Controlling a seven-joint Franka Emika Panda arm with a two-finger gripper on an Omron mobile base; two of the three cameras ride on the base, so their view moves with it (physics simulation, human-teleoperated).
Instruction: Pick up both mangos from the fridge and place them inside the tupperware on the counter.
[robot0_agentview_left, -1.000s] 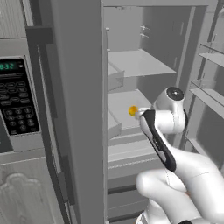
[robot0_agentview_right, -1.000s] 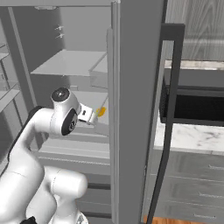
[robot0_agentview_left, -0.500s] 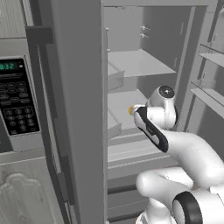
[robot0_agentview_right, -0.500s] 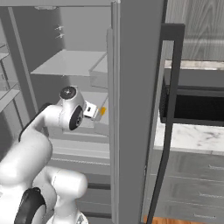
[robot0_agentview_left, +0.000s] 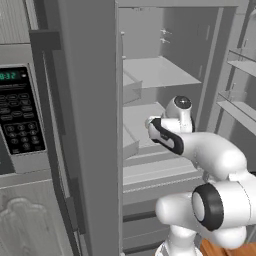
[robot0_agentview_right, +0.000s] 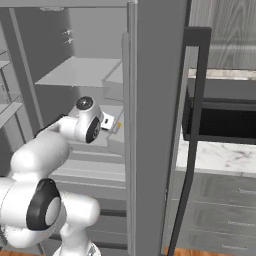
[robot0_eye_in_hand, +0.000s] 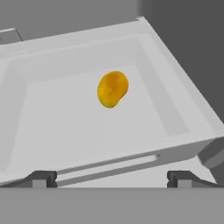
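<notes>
Reaching into the open tall grey fridge (robot0_agentview_left: 90, 125) with the two-finger gripper (robot0_eye_in_hand: 111, 177) spread wide and empty, aimed down at the rounded yellow-orange mango (robot0_eye_in_hand: 112, 89) lying alone in the shallow white shelf bin (robot0_eye_in_hand: 175, 113), presumably lining up a first grasp

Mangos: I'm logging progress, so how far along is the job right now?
Done: the fridge stands open and the arm reaches inside. In hand: nothing held; the open hand faces one mango lying in a white fridge bin. Left: grasping it, then carrying both fruits to the tupperware.
</notes>
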